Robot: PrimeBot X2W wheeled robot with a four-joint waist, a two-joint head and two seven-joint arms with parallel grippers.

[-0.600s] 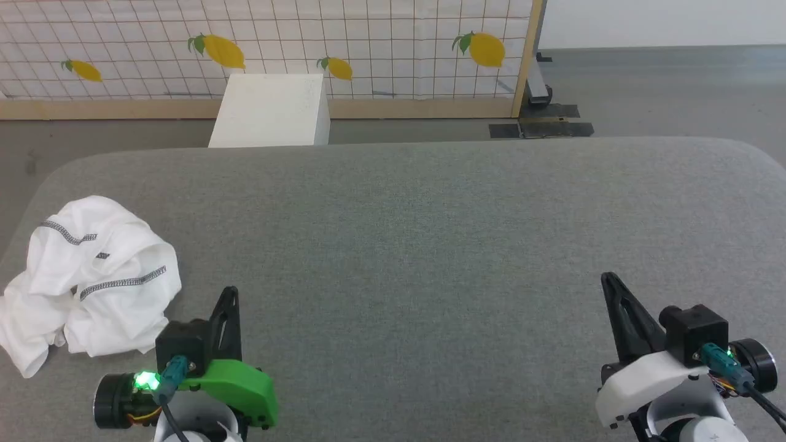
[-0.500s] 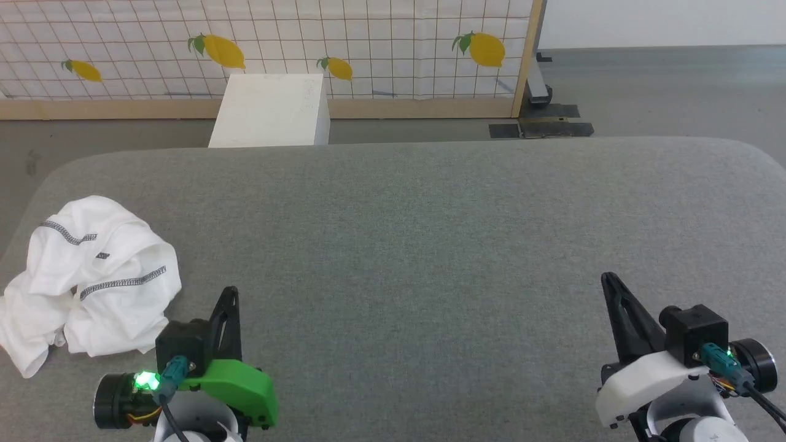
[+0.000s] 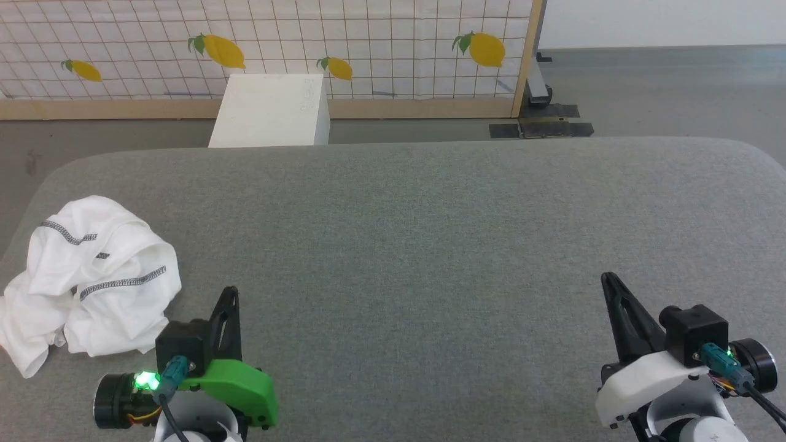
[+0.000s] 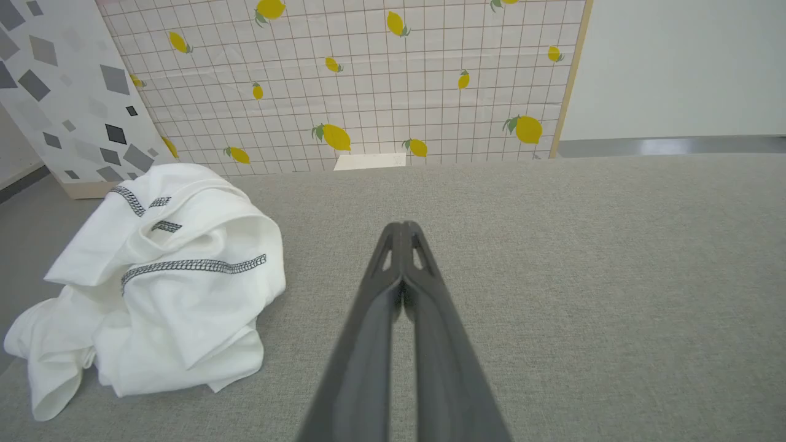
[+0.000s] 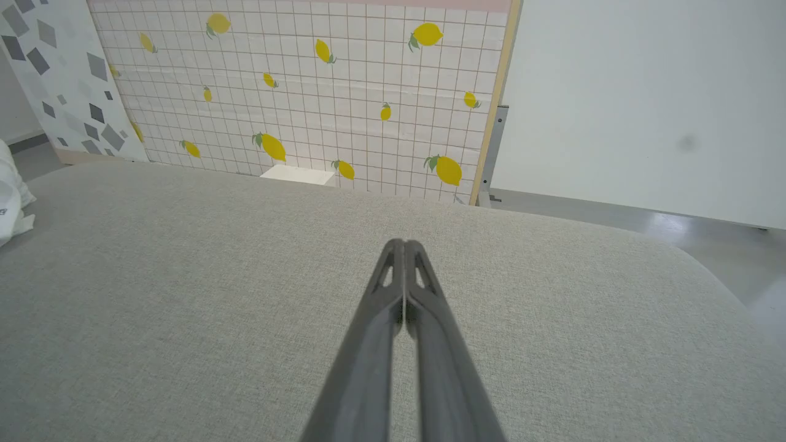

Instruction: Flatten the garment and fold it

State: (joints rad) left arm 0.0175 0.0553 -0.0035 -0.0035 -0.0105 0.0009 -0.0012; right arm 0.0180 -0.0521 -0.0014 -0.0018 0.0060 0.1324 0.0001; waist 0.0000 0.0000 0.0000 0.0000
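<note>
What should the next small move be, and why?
Probably open the left gripper and swing it toward the garment. The garment lies crumpled in a heap near the left edge of the grey padded surface, with nothing gripping it. Both grippers are shut on nothing. The left one sits just beside the heap, while the right gripper is far across the surface.
</note>
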